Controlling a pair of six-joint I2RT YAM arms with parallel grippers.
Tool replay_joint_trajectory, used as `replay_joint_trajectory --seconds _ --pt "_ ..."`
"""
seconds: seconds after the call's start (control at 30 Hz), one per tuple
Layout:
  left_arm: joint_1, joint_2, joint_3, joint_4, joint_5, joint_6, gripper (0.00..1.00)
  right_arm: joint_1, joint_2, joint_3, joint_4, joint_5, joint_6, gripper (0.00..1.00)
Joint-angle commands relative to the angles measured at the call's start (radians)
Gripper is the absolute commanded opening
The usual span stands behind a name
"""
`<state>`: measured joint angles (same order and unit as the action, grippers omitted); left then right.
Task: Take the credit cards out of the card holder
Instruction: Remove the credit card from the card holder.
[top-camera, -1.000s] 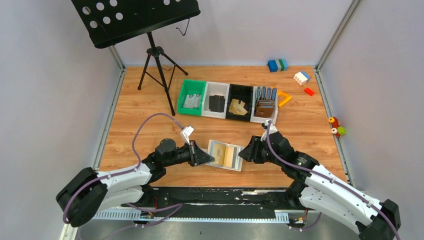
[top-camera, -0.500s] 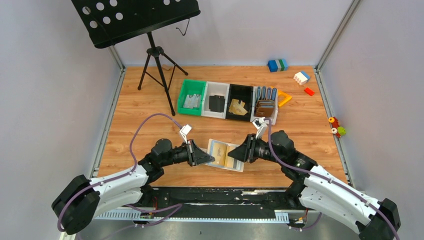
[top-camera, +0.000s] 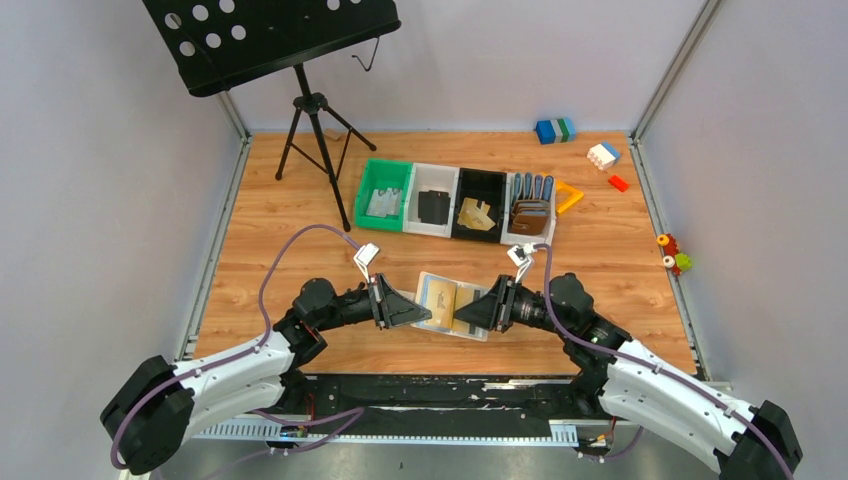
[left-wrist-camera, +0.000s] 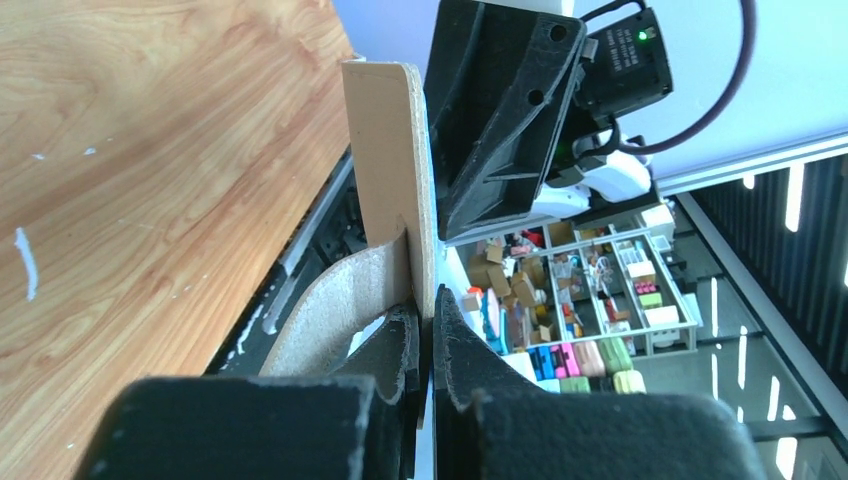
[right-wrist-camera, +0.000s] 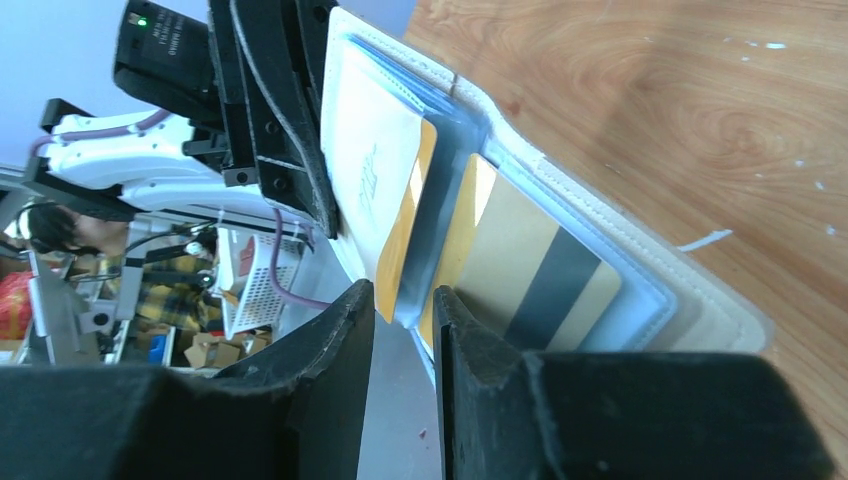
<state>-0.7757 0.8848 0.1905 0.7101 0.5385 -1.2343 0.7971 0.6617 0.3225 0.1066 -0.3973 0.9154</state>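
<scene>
My left end effector (left-wrist-camera: 428, 312) is clamped tight on the pale flap of the card holder (left-wrist-camera: 385, 150), which is held open well above the worktop (left-wrist-camera: 120, 150) between my arms. My right end effector (right-wrist-camera: 402, 300) straddles a sleeve edge; I cannot tell whether it pinches. The gold credit cards (right-wrist-camera: 520, 270) sit in the sleeves. Farther off stands a row of bins (top-camera: 368, 185).

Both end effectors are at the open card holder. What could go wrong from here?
1. The right end effector straddles the edge of a clear sleeve beside a gold card; it may pull the sleeve, not the card.
2. The left end effector pinches only a flap of the card holder, which could slip.
</scene>
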Motion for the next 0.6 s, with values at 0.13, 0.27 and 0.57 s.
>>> replay_joint_trajectory --seconds 0.13,0.27,0.57 --pt "-0.007 0.002 0.039 0.18 0.035 -0.069 0.0 -0.001 0.045 -0.015 0.23 -0.078 0.106 0.25" --pt "-0.01 0.015 0.035 0.196 0.037 -0.071 0.0 0.0 0.065 -0.022 0.287 -0.106 0.151 0.17" --pt "-0.01 0.035 0.025 0.241 0.035 -0.087 0.17 -0.001 0.053 -0.035 0.328 -0.116 0.183 0.0"
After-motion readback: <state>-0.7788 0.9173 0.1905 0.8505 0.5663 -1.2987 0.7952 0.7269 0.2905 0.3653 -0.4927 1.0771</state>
